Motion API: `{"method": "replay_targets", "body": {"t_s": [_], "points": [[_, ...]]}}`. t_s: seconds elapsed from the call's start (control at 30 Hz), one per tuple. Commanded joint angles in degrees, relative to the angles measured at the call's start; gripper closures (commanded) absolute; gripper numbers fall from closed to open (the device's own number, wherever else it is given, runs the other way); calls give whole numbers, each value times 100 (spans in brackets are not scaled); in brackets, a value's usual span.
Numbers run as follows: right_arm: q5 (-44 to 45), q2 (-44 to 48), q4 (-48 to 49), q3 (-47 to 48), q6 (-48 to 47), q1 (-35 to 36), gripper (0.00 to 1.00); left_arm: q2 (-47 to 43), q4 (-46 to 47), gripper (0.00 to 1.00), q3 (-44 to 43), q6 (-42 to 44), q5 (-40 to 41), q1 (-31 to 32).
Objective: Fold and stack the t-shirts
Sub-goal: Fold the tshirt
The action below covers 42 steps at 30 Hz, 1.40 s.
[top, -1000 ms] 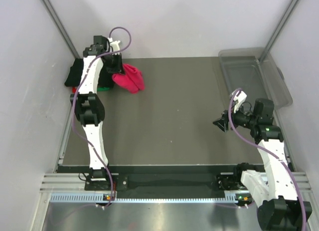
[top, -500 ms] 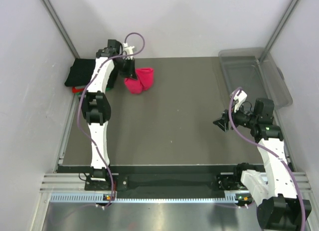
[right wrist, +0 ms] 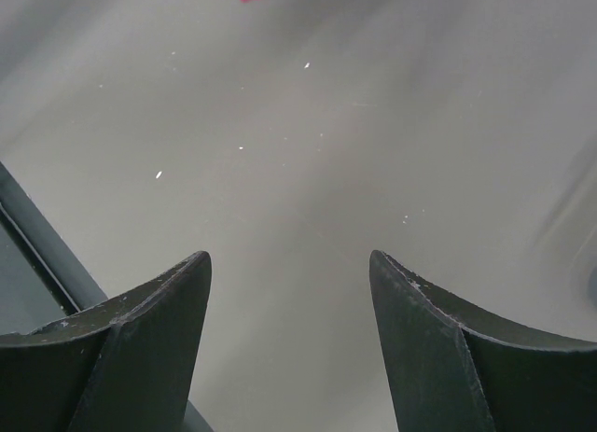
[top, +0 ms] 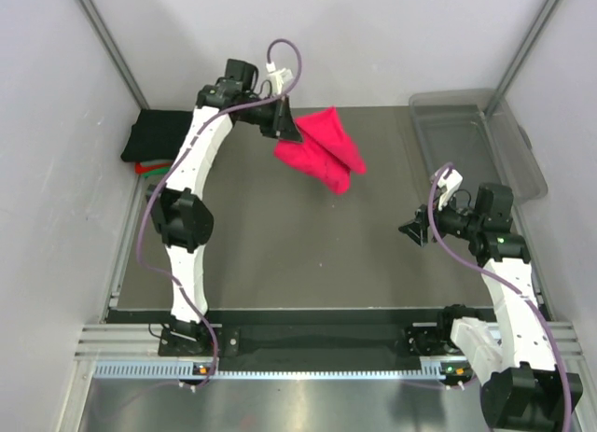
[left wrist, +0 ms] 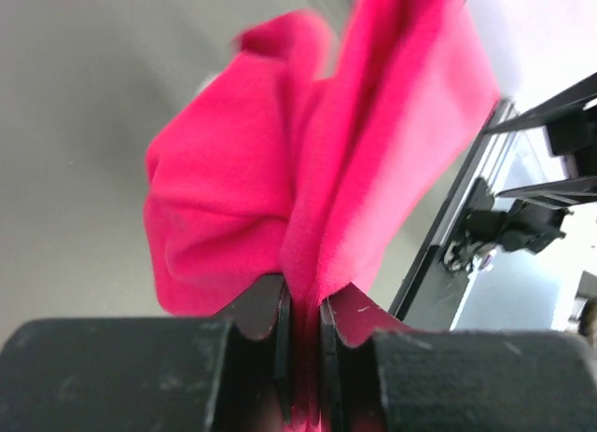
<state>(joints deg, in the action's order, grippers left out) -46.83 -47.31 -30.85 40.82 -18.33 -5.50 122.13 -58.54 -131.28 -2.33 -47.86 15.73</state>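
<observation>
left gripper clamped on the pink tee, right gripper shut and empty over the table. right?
No: the right gripper is open, not shut. The right wrist view shows its jaws spread wide, empty, over the table. The left gripper is clamped on the pink tee, as you said.

Four soft cotton t-shirts are showing: one bright pinkish-red cotton tee (top: 322, 152), one folded black tee (top: 157, 133), and two more peeking out beneath it as thin red and green edges (top: 145, 168). One clear plastic bin (top: 466, 124) is sitting on one dark grey table (top: 308, 255). Two white-and-black robot arms are standing, each carrying one black two-finger gripper: the left gripper (top: 287, 124) and the right gripper (top: 406, 231).
</observation>
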Motion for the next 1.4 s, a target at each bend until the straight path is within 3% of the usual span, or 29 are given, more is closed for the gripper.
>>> {"method": "replay_targets", "body": {"t_s": [0.0,0.3,0.37,0.57,0.63,0.77,0.83,0.97,1.1,1.37], "points": [[-178,-59,281,111,-22,-92,31,11,476,100,392,-452,-313,-456],[-186,-103,255,137,-66,-109,31,2584,-1008,100,1008,1224,84,-1071],[-195,-103,238,137,-74,-109,31,2790,-967,100,1191,1375,275,-1072],[-318,-401,360,417,-119,48,30,2395,-26,100,2036,1164,514,-1072],[-205,-1076,553,750,-110,467,31,2229,88,100,2203,1094,567,-1054],[717,-2544,553,1524,-1012,1831,33,1702,570,100,2965,980,716,-1019],[981,-3160,1112,1814,-1076,2252,32,1175,808,100,3274,848,865,-1010],[1044,-4712,1310,2912,-1312,2544,30,349,1187,100,3872,585,1129,-1010],[1158,-5698,1371,3704,-1770,2817,29,-12,1495,100,4242,383,1340,-1010],[886,-6782,1151,4567,-2613,3362,23,21,1548,100,4190,321,1639,-1028]]}}
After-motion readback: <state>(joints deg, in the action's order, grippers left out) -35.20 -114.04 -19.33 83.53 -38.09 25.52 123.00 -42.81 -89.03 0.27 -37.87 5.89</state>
